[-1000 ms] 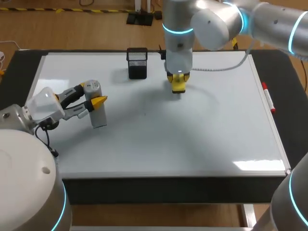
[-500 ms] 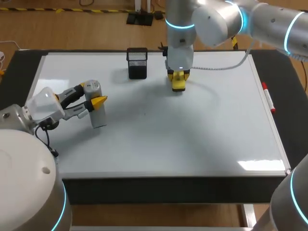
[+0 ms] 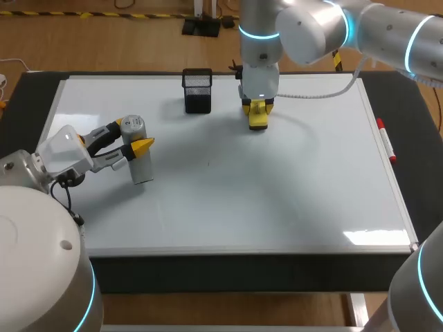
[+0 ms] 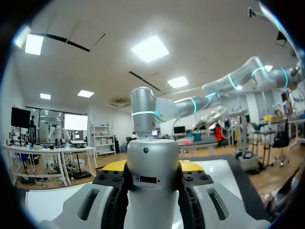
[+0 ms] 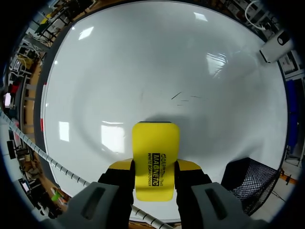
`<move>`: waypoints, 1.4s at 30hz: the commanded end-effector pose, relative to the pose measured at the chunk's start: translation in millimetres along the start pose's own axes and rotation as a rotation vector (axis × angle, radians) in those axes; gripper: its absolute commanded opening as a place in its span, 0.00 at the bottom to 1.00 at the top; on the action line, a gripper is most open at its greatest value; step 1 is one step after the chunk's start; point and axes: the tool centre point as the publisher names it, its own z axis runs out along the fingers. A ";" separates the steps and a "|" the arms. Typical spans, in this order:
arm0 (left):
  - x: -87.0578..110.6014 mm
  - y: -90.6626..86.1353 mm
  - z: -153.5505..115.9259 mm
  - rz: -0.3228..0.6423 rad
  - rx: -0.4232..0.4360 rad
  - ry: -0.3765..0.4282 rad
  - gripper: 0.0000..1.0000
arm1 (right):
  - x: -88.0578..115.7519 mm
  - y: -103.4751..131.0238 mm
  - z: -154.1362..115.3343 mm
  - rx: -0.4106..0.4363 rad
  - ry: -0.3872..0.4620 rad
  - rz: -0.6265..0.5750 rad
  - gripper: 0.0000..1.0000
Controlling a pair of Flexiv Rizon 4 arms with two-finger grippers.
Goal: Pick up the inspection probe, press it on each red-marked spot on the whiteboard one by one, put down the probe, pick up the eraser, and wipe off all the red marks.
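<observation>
Holds eraser (image 3: pixel 257 119) and inspection probe (image 3: pixel 141 168) at once.
Clamps right jaws on the yellow eraser at the whiteboard's (image 3: pixel 277 200) far middle, near the black mesh holder (image 3: pixel 198 90); clamps left jaws on the upright probe near the board's left edge.

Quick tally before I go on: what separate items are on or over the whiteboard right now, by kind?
probe: 1
eraser: 1
black mesh holder: 1
Total: 3
</observation>
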 end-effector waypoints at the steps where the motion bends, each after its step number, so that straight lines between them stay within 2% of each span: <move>1: 0.2 -0.8 0.3 0.001 0.000 -0.002 0.00 | -1.6 -7.3 3.3 -0.014 0.007 -0.001 0.00; 9: 0.2 -0.8 0.3 0.001 0.000 -0.002 0.00 | -0.3 -9.0 7.2 -0.026 0.023 -0.005 0.00; 10: 0.2 -0.8 0.3 0.001 0.000 -0.002 0.00 | 0.3 -9.1 7.2 -0.026 0.021 -0.008 0.38; 11: 0.2 -0.8 0.3 0.001 0.000 -0.002 0.00 | 1.2 -9.1 6.9 -0.026 0.022 -0.006 1.00; 19: 0.2 -0.8 0.3 0.001 0.000 -0.002 0.00 | 10.1 -7.7 3.6 -0.014 0.018 0.036 1.00; 23: 0.2 -0.8 0.3 0.001 0.000 -0.002 0.00 | 18.5 -5.0 -2.6 -0.009 -0.004 0.106 1.00; 33: 0.2 -0.8 0.3 0.001 0.000 -0.002 0.00 | 48.3 0.1 -21.5 -0.079 -0.161 0.382 1.00; 42: 0.2 -0.8 0.3 0.001 0.000 -0.002 0.00 | 76.8 3.8 -27.7 -0.158 -0.310 0.650 1.00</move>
